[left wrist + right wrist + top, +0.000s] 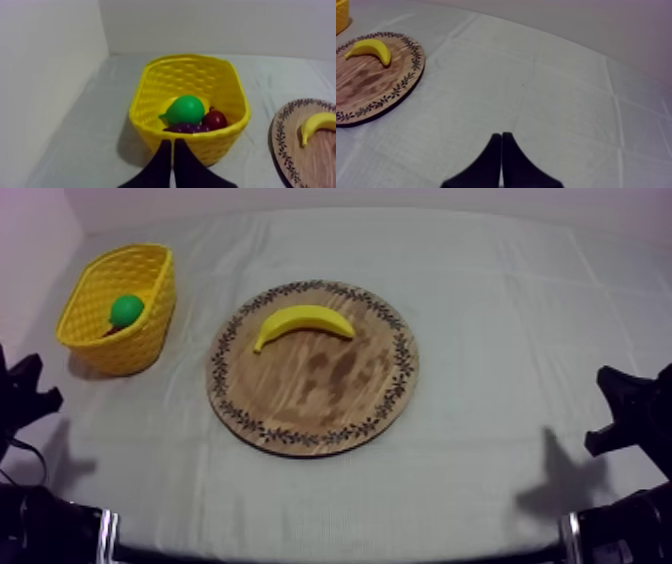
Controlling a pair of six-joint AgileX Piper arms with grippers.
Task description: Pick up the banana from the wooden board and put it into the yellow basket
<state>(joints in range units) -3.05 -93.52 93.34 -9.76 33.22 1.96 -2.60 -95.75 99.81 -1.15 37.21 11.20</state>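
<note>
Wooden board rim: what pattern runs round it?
A dark band of small leafy sprigs circles the wooden board, clearest in the top view.

A desk [500, 318] draped in a grey-white cloth [470, 478] carries two things. A round wooden board [320, 403] with a patterned rim lies flat near the middle. A yellow basket [135, 348] of woven plastic stands upright toward the far left corner, close to the wall. The two sit apart, with a strip of cloth between them. Faint fold lines cross the cloth to the right of the board.
</note>
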